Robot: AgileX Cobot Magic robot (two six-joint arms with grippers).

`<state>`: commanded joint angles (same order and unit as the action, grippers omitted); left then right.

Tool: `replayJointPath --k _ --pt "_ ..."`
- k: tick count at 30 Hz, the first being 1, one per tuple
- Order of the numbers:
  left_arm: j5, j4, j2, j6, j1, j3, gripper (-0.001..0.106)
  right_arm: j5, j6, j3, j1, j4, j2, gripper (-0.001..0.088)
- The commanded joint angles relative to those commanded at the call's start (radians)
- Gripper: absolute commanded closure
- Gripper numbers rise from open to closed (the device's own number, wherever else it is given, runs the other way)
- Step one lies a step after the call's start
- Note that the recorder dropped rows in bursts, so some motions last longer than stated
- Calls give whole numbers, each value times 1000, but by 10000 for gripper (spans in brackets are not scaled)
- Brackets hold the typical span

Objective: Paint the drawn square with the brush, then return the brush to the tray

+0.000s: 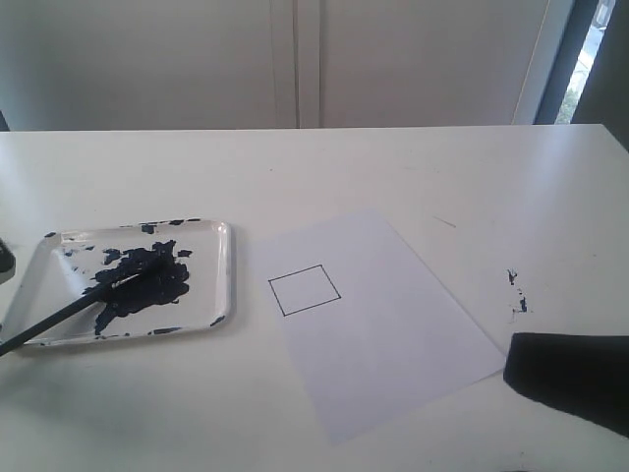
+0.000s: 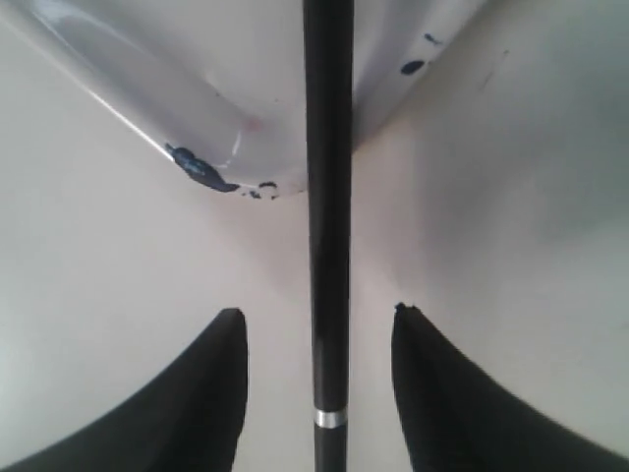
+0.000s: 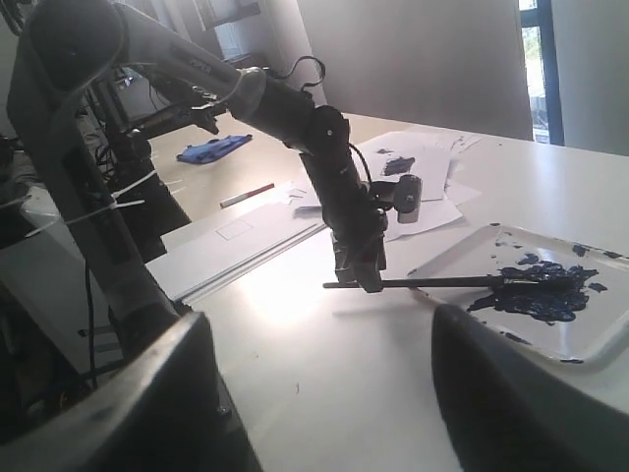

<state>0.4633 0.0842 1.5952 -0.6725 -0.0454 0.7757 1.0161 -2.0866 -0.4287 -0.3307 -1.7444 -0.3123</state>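
Straddling the brush (image 2: 327, 197) w/ left gripper (image 2: 318, 324) jaws apart, unclamped, shaft lying lengthwise btwn them, tip end toward the tray (image 2: 177, 103); right gripper (image 3: 319, 324) gaping, well apart from tray.

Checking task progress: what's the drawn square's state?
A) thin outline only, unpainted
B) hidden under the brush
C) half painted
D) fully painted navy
A: the drawn square shows only a thin black outline with white inside, while the brush lies with its tip in the paint on the tray.

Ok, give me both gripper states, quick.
Left gripper: open, jaws either side of the brush, not touching it.
Right gripper: open, empty.
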Motion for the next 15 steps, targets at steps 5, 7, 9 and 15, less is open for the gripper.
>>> replayJointPath --k 5,7,9,15 --pt "0 0 33 4 0 0 547 2 0 0 0 0 0 268" --pt "-14 0 38 8 0 0 548 2 0 0 0 0 0 268" --pt "-30 0 38 27 0 0 551 4 0 0 0 0 0 268" --pt "-30 2 39 22 0 0 681 4 0 0 0 0 0 268"
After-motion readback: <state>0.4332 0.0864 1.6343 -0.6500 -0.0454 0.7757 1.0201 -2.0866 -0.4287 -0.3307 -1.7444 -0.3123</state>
